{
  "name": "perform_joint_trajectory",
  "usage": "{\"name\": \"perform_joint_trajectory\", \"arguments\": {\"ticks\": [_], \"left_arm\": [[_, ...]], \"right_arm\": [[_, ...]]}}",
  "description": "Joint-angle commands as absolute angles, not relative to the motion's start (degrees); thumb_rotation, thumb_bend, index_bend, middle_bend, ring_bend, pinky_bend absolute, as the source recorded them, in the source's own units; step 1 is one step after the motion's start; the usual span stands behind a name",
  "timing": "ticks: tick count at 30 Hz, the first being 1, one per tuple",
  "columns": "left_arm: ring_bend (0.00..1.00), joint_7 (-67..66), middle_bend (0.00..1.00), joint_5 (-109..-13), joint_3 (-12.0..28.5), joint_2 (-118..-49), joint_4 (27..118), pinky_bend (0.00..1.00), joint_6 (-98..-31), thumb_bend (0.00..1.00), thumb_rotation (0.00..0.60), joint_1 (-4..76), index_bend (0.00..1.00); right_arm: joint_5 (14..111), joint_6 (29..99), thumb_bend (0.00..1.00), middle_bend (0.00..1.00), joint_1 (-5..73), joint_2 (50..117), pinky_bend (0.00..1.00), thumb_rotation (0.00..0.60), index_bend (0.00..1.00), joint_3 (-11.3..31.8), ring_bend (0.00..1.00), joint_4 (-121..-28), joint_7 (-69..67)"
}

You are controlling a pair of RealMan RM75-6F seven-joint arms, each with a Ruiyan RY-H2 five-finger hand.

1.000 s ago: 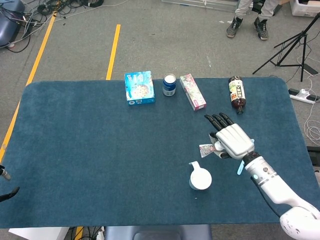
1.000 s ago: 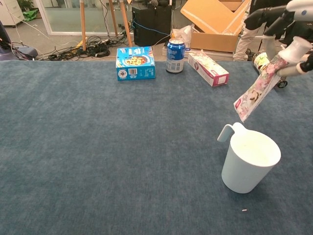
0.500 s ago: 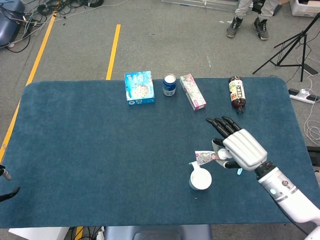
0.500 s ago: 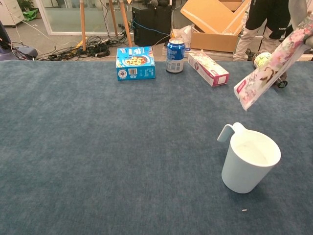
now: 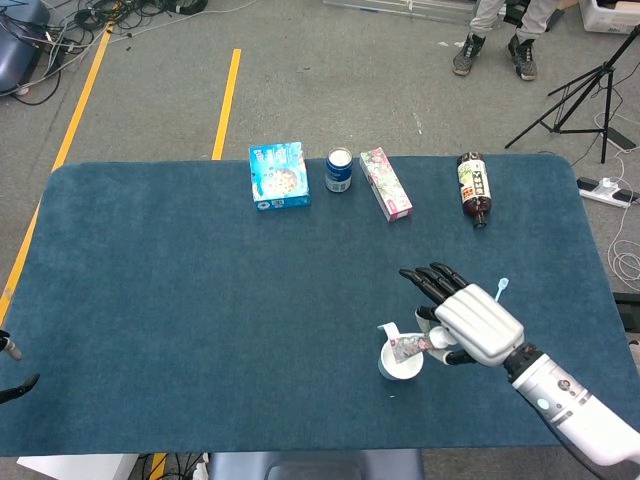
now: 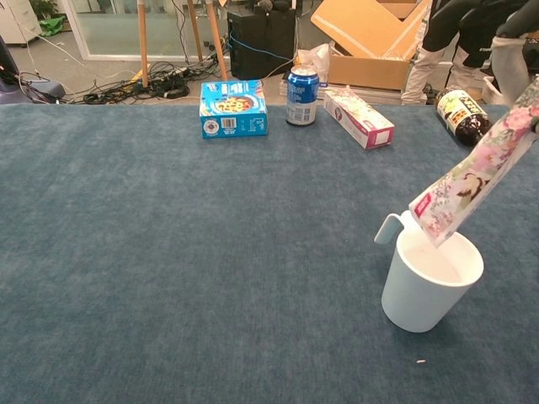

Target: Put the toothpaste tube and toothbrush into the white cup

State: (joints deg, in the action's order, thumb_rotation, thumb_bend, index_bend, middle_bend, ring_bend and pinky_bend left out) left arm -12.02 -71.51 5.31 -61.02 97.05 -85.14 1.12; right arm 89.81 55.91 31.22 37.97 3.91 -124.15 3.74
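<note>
The right hand (image 5: 468,325) pinches the toothpaste tube (image 6: 472,181) aslant over the white cup (image 6: 429,282); released so, it may tip the cup

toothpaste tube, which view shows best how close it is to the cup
The chest view: the tube hangs tilted, its lower end just at the cup rim, side-on and unblocked. In the head view most of the tube shows, from its white cap to its flat end over the cup.
</note>
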Motion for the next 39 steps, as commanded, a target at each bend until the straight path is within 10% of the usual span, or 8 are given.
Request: {"name": "perform_joint_trajectory", "arguments": {"ticks": [1,39], "left_arm": [[0.36,-11.99,0.33,-71.47,5.33,-61.02,97.06,0.41,-85.13,0.11,0.600,1.12,0.54],[0.36,-10.61,0.33,-71.94,5.33,-60.32,97.47,0.41,-85.42,0.11,0.600,0.87,0.54]], "right_arm": [[89.56,55.15,0.20,0.03,31.42,38.40,0.07,0.600,0.65,3.98,0.00,-123.72,3.78],[76.60,41.59,0.20,0.03,38.41,52.19,0.07,0.600,0.65,3.58,0.00,-114.51,12.47]]}}
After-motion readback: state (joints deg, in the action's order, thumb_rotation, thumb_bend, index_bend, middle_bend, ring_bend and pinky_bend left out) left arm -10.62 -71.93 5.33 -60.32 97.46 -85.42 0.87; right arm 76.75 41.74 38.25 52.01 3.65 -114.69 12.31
